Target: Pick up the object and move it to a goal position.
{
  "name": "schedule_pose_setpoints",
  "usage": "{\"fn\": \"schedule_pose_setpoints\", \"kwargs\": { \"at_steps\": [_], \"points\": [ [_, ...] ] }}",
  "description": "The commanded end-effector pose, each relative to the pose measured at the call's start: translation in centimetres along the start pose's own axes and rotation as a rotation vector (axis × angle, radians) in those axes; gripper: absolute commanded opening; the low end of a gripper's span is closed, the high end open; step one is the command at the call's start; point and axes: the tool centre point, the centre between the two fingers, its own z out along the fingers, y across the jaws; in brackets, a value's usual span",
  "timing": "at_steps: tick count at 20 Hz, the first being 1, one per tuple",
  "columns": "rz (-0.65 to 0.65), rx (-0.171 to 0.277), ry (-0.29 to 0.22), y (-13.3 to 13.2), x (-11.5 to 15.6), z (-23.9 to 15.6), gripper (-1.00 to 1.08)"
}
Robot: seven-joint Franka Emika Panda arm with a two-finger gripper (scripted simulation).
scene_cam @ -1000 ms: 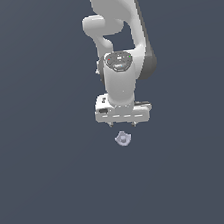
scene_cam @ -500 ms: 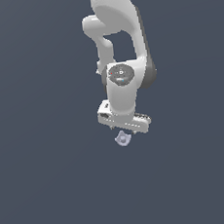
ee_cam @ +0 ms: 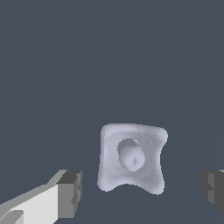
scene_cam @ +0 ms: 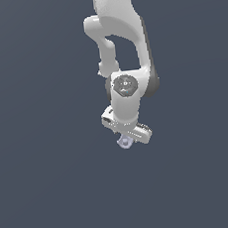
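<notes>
The gripper (ee_cam: 142, 190) stands wide open, holding nothing. The object (ee_cam: 131, 158) lies between its fingers (ee_cam: 70, 192), touching neither.

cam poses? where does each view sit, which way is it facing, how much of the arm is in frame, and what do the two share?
Exterior view: off the arm, facing it; exact position cannot be told. Shows the white arm bent over, the gripper low above the object, on a plain dark ground.
Wrist view: on the wrist, looking along the gripper at the object. Only the two fingertips show, jaws open, one either side.
Shared: the object and the gripper.
</notes>
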Motion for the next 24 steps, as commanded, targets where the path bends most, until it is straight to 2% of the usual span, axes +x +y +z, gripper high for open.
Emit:
{"fn": "schedule_pose_setpoints", "kwargs": {
  "at_steps": [1, 12, 24],
  "points": [
    [0.032, -0.002, 0.002, 0.0, 0.1, 0.4, 1.00],
    [0.061, -0.005, 0.003, -0.1, 0.2, 1.2, 1.00],
    [0.065, -0.005, 0.004, 0.0, 0.1, 5.8, 1.00]
  ]
}}
